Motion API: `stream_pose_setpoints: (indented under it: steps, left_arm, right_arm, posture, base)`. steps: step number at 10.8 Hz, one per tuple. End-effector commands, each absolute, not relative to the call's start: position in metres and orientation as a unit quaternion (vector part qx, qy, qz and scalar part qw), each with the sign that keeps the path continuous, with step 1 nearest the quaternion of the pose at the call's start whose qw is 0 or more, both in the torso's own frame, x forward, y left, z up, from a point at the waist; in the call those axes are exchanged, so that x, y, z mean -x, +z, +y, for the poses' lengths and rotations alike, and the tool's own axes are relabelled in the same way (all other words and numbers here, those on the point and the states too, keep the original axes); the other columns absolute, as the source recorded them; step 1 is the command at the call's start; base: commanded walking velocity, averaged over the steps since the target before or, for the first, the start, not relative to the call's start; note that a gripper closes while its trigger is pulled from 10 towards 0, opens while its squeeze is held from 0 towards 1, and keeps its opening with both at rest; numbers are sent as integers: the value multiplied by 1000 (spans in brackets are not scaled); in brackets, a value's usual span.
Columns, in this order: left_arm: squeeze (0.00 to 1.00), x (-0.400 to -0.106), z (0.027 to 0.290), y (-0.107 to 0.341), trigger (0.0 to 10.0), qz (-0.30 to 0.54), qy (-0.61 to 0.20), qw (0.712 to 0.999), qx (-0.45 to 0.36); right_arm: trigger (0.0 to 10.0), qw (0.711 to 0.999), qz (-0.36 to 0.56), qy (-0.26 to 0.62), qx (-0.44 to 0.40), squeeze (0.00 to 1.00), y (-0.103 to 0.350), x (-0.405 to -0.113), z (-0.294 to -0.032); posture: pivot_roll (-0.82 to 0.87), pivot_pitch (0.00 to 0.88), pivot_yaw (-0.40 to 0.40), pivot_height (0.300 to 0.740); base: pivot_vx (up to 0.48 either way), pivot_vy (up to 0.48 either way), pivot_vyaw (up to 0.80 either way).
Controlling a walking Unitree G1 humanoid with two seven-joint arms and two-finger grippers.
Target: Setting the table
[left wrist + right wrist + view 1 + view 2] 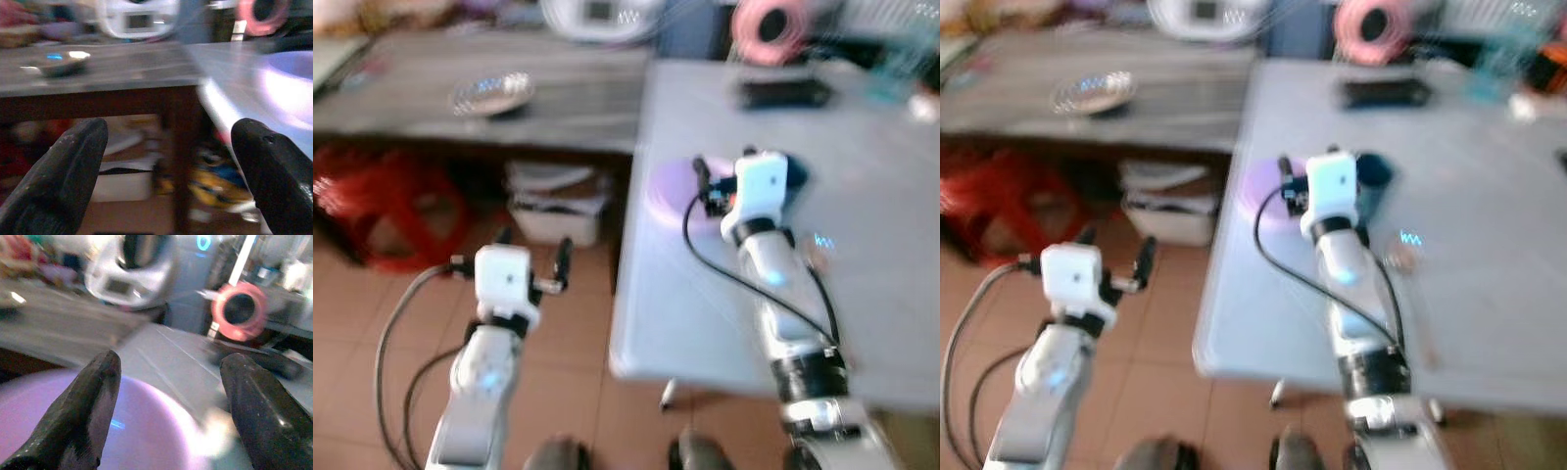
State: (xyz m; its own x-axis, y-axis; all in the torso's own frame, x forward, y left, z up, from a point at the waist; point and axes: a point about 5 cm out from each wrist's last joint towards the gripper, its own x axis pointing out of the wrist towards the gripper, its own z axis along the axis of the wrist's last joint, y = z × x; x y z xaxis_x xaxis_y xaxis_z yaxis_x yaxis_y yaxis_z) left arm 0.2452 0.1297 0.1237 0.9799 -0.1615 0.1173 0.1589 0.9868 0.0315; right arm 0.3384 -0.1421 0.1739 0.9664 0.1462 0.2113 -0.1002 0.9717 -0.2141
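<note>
Hovering open-fingered over the purple bowl (146,431) — right hand (166,401).

Head-high downward stereo; close wrist views.

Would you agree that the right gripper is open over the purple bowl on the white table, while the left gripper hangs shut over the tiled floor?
Not quite: the left gripper is open, not shut. The left wrist view shows its two black fingers set wide apart. The rest holds: the right gripper is open over the purple bowl on the white table, and the left one hangs over the tiled floor.
</note>
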Motion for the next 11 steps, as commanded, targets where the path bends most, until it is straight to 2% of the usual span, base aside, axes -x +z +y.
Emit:
stream_pose_setpoints:
  steps: [1, 2, 3, 5, 6, 8, 11]
  left_arm:
    - [0, -244, 138, 127, 10000, -67, -66, 995, -21]
    - [0, -245, 141, 129, 10000, -70, -57, 996, -25]
    - [0, -245, 142, 129, 10000, -69, -52, 996, -21]
    - [0, -247, 143, 132, 10000, -70, -47, 996, -13]
    - [0, -247, 143, 129, 10000, -64, -48, 997, -13]
    - [0, -247, 142, 127, 10000, -48, -48, 998, -1]
    - [0, -244, 140, 121, 10000, -33, -51, 998, 3]
  right_arm:
    - [10000, 983, -129, 81, 104, 0, 179, -340, -133]
    - [10000, 981, -135, 92, 108, 0, 181, -340, -131]
    - [10000, 980, -134, 102, 103, 1000, 181, -339, -130]
    - [10000, 967, -130, 168, 138, 1000, 180, -336, -118]
    - [10000, 956, -106, 214, 172, 0, 175, -335, -111]
    - [10000, 943, -58, 253, 208, 0, 162, -338, -113]
    - [10000, 926, -32, 283, 247, 0, 154, -343, -110]
  posture:
    - [41, 131, 12, 740]
    - [41, 131, 12, 740]
    - [40, 133, 10, 740]
    - [41, 135, 14, 740]
    - [36, 135, 17, 740]
    - [35, 145, 18, 740]
    - [38, 157, 17, 740]
  base:
    - [0, 0, 0]
    - [0, 0, 0]
    - [0, 0, 0]
    - [0, 0, 0]
    - [0, 0, 0]
    - [0, 0, 0]
    - [0, 0, 0]
